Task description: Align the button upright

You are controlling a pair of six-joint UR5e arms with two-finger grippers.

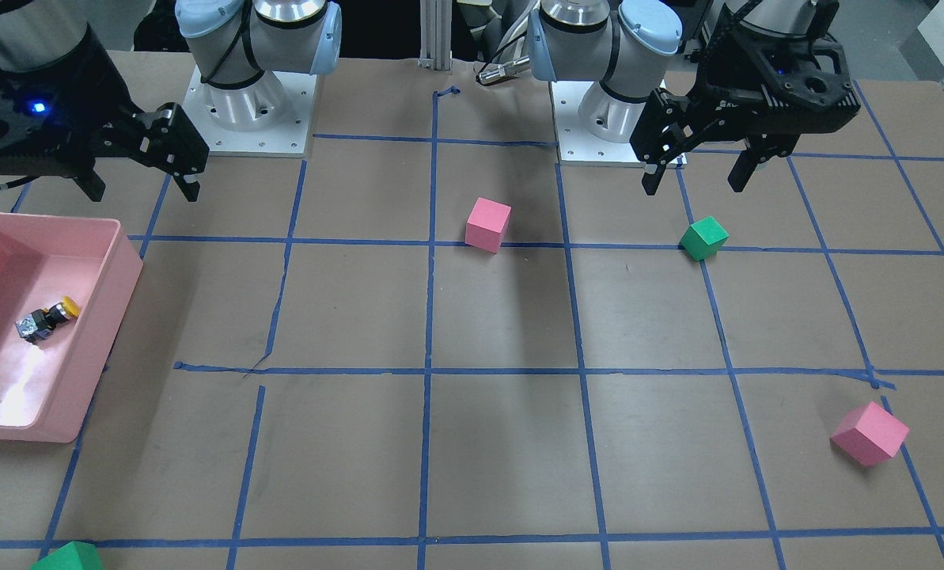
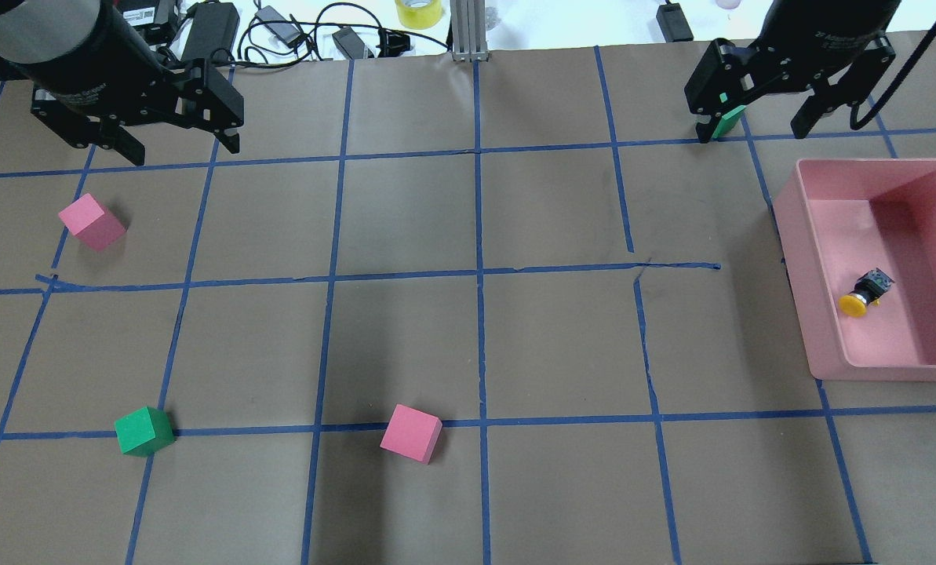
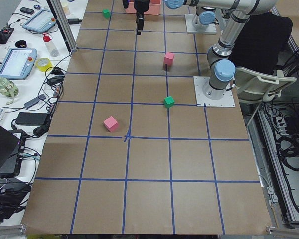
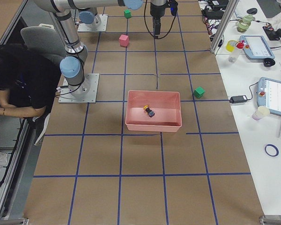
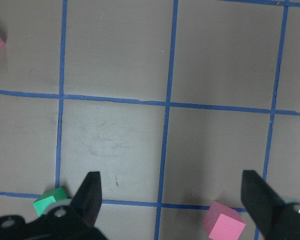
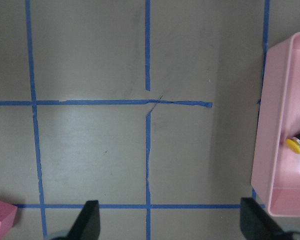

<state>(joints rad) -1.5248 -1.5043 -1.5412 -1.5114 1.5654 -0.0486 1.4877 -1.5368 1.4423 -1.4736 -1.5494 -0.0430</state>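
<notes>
The button (image 2: 866,292) lies on its side inside the pink bin (image 2: 797,259) at the table's right, yellow cap toward the robot and grey base away. It also shows in the front view (image 1: 48,321), the right side view (image 4: 148,110) and the right wrist view (image 6: 297,141). My right gripper (image 2: 752,129) is open and empty, held high beyond the bin's far left corner. My left gripper (image 2: 181,149) is open and empty, high over the far left of the table. Both also show open in the front view, the right gripper (image 1: 141,188) and the left gripper (image 1: 695,184).
A pink cube (image 2: 91,221) and a green cube (image 2: 143,431) lie on the left, another pink cube (image 2: 410,433) near the middle front. A second green cube (image 2: 726,122) sits near the table's far edge. Cables and tape clutter the far edge.
</notes>
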